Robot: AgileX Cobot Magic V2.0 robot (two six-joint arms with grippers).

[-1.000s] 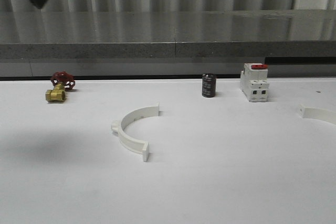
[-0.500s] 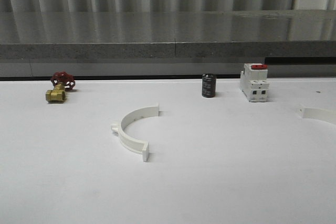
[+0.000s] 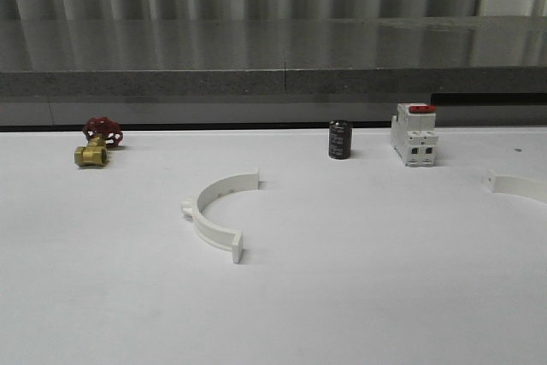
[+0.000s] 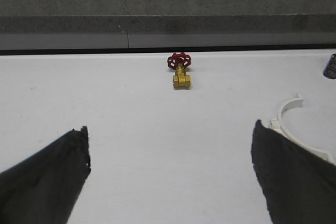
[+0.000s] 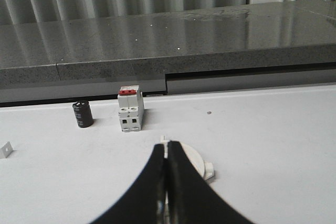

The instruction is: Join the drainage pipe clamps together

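Observation:
One white half-ring drainage pipe clamp [image 3: 215, 211] lies flat on the white table left of centre, its open side facing right. The second clamp half [image 3: 517, 185] lies at the table's right edge, partly cut off. In the left wrist view my left gripper [image 4: 170, 145] is open and high over bare table, and the first clamp [image 4: 286, 116] curves out from behind its finger [image 4: 289, 177]. In the right wrist view my right gripper [image 5: 167, 150] is shut with its fingers pressed together. The second clamp [image 5: 197, 163] lies on the table just beyond the tips, partly hidden by them.
Along the back of the table stand a brass valve with a red handwheel [image 3: 98, 143], a black cylinder [image 3: 340, 139] and a white breaker with a red switch [image 3: 414, 134]. A grey stone ledge [image 3: 282, 74] runs behind the table.
The dark arm part at the top left of the front view, with its shadow on the table, left the view one second ago. The clamps and other objects have not moved.

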